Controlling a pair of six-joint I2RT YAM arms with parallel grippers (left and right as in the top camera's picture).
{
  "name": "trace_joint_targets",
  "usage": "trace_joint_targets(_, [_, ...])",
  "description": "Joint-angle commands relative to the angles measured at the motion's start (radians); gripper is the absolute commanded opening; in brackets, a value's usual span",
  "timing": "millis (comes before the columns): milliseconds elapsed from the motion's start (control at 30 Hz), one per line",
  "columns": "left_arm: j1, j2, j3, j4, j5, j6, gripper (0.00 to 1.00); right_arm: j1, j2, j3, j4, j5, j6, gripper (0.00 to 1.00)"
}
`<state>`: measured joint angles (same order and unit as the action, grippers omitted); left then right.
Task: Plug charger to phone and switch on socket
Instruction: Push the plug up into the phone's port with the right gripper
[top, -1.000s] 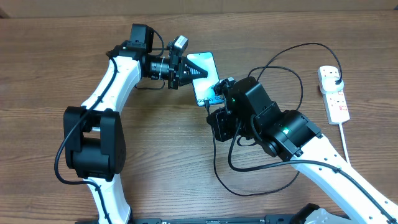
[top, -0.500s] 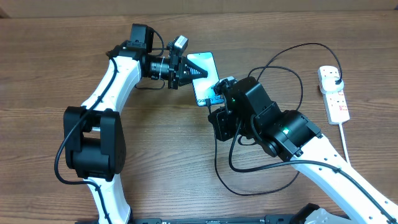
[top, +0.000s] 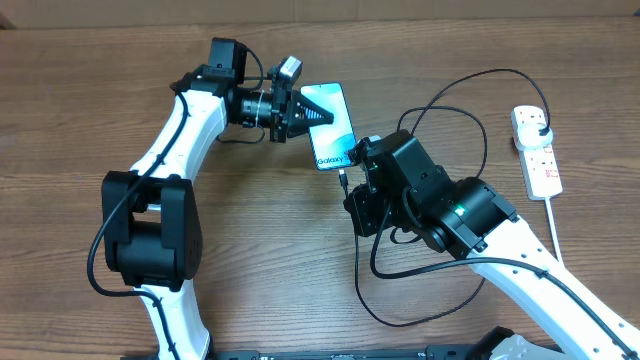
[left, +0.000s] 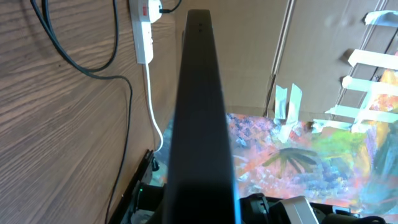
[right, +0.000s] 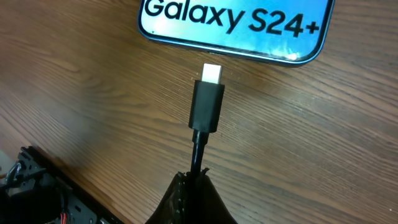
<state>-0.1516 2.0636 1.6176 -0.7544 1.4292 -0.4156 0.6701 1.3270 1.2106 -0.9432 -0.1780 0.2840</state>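
1. Phone (top: 338, 128) is held above the table (top: 90, 110), clamped by the left gripper (top: 318, 113).
2. Right gripper (right: 194, 196) pinches the charger (right: 207, 102) behind its tip, just short of the phone's end, so insertion is in hand.
3. Next, I judge: align the tip with the port and push straight.
4. Right wrist view shows that gap plainly; overhead adds the socket (top: 537, 150), well apart.

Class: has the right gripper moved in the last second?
Yes. The right gripper backed down and right in the overhead view, away from the unmoved phone.
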Motion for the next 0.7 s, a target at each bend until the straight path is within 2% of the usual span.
trace_joint_targets(0, [0.007,-0.009,0.021,0.006,0.082,0.019,0.04,0.005,-0.007,0.001,0.003,-0.006,0.003,0.04])
trace_joint_targets(667, [0.007,-0.009,0.021,0.006,0.090,0.019,0.04,0.005,-0.006,0.001,0.042,-0.017,0.026,0.04])
